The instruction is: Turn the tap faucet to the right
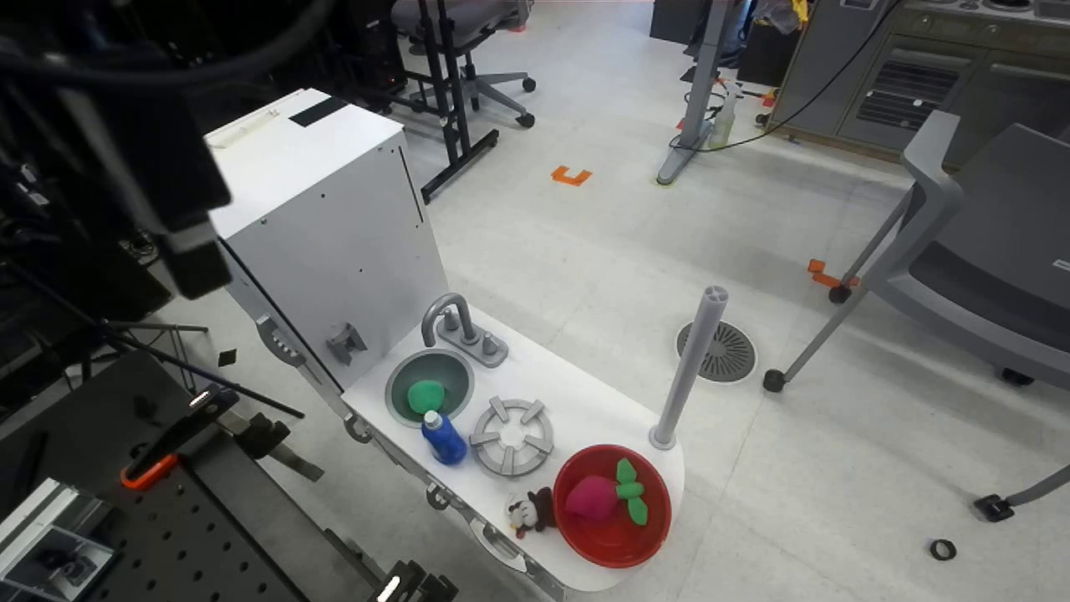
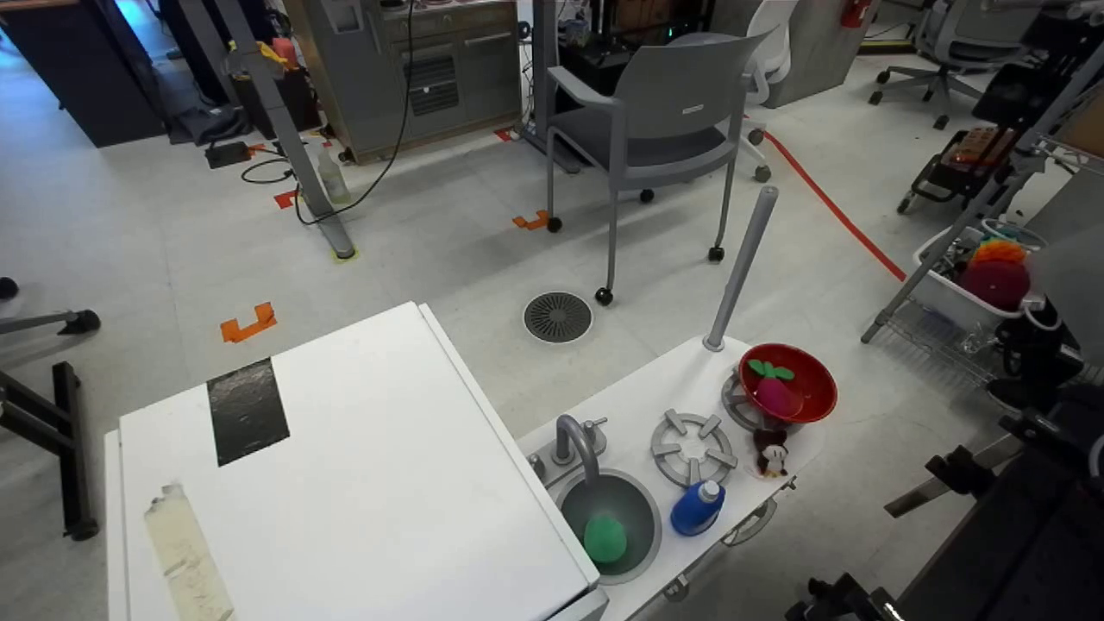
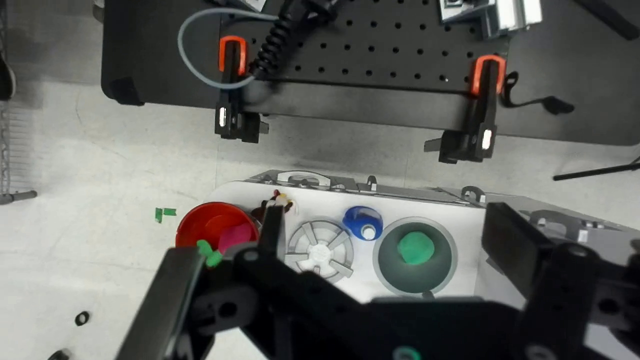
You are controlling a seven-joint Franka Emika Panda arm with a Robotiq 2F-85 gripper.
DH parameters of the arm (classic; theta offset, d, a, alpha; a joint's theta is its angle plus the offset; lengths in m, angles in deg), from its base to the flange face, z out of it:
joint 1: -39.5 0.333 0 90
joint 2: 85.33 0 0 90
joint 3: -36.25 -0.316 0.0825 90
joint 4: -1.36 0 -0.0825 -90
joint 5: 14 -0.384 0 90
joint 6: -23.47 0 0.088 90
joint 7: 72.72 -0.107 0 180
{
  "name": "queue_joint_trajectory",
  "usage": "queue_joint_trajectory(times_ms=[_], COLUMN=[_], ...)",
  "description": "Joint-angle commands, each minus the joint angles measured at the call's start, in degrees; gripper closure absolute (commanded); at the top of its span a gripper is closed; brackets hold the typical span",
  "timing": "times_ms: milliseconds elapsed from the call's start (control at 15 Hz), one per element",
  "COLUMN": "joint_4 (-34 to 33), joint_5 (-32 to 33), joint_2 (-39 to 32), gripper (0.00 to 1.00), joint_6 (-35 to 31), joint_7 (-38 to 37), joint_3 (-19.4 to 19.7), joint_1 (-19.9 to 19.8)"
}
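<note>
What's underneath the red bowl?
In an exterior view, part of a grey burner grate shows under the red bowl; the rest, and anything else there, is covered.

A perforated bench (image 3: 357, 60), toy kitchen (image 1: 585, 410) and wheeled chair (image 2: 673, 90) suggest a lab

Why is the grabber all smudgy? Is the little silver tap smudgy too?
In the wrist view, the gripper fingers look blurry, probably from being so close up; in an exterior view, the dark shape at the picture's upper left is blurry too, but the tap faucet there looks much clearer.
</note>
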Motion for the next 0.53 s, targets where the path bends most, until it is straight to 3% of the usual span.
queue_joint_trajectory(times_ms=[0, 267, 467], joint_4=[-9.86, -17.69, -22.48], joint_5=[2.18, 5.64, 3.97], joint_2=[-14.86, -29.95, -40.3], gripper=[0.0, 0.0, 0.0], joint_6=[-3.2, -9.23, -12.65], joint_7=[-6.33, -13.04, -12.8], joint_3=[-1.35, -0.69, -0.13], joint_1=[-0.42, 1.81, 3.0])
